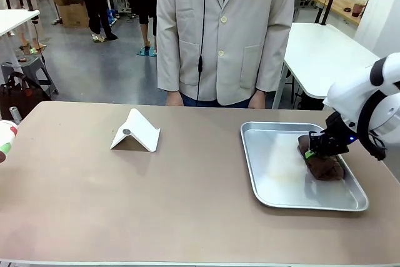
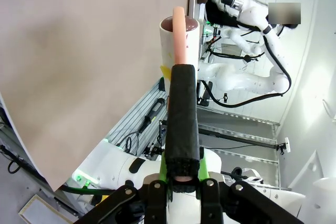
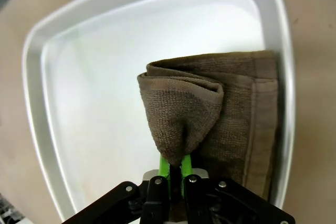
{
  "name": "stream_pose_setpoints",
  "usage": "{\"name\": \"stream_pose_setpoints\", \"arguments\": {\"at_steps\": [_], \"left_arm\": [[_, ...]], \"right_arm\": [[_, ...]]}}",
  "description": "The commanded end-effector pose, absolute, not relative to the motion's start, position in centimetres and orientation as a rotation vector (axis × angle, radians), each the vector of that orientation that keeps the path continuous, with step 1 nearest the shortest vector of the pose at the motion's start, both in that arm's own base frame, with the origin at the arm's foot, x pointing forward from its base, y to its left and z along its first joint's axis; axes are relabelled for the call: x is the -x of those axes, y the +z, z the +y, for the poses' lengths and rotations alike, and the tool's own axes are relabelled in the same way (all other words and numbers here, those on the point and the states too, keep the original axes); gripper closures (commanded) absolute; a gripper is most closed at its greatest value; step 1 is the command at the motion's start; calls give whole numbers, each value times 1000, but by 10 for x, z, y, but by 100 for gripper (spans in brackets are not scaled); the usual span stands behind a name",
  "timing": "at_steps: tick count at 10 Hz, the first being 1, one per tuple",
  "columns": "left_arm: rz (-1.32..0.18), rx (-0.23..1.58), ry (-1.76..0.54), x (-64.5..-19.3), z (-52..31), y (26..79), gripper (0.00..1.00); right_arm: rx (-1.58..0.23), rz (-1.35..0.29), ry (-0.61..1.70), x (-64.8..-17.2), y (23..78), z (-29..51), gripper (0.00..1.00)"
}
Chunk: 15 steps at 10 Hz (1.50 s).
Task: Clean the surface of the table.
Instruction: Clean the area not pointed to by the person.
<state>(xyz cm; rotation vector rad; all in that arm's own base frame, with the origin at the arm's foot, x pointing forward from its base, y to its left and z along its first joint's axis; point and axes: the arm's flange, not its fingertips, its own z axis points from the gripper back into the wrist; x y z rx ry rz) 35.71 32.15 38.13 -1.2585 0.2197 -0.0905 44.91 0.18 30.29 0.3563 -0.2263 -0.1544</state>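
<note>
Left gripper: jaws clamped on the base of a black-sleeved rod with a salmon-pink tip. It is held off the side of the tabletop, whose edge runs just beside it in the left wrist view. A white cylinder sits behind the rod's tip; whether the two are joined cannot be told.

Tabletop: matte taupe with a thin pale near edge, spanning the full width of the front view. It carries two items, well apart.

On the right side lies a shallow silver tray with its base flat on the tabletop. A folded brown towel lies inside it, against the tray's right-hand wall.

Right gripper: lowered into the tray over the towel. Its green pads are drawn almost together, pinching a raised fold of the towel between them. The rest of the towel lies flat on the tray floor.

Left of centre, farther back, a white tent-shaped stand rests upright on the tabletop.

At the far edge a person in a beige jacket stands facing the robot, hands hanging at table level and touching nothing.

Behind, to the right, stands a white-topped table.
</note>
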Motion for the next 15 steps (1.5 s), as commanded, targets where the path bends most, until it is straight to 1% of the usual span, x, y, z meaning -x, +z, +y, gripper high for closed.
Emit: {"name": "stream_pose_setpoints", "arguments": {"at_steps": [1,2,5,7,8,9,10,11,13,15], "left_arm": [[223,1262,-87,-355,323,391,97],[223,1262,-87,-355,323,391,97],[223,1262,-87,-355,323,391,97],[223,1262,-87,-355,323,391,97],[223,1262,-87,-355,323,391,97],[223,1262,-87,-355,323,391,97],[223,1262,-87,-355,323,391,97],[223,1262,-87,-355,323,391,97],[223,1262,-87,-355,323,391,97],[223,1262,-87,-355,323,391,97]], "right_arm": [[-587,-281,-145,-434,304,-19,100],[-721,-289,-145,-429,315,-23,100],[-1135,-243,-112,-405,348,-34,100],[-1430,-150,-68,-387,366,-42,100],[-1566,-59,-61,-378,374,-47,100],[-1617,8,-64,-364,382,-52,100],[-1623,-14,-85,-349,392,-62,100],[-1587,-94,-135,-336,399,-71,100],[-1579,-176,-161,-314,405,-95,100],[-1631,-240,-239,-311,397,-124,100]]}}
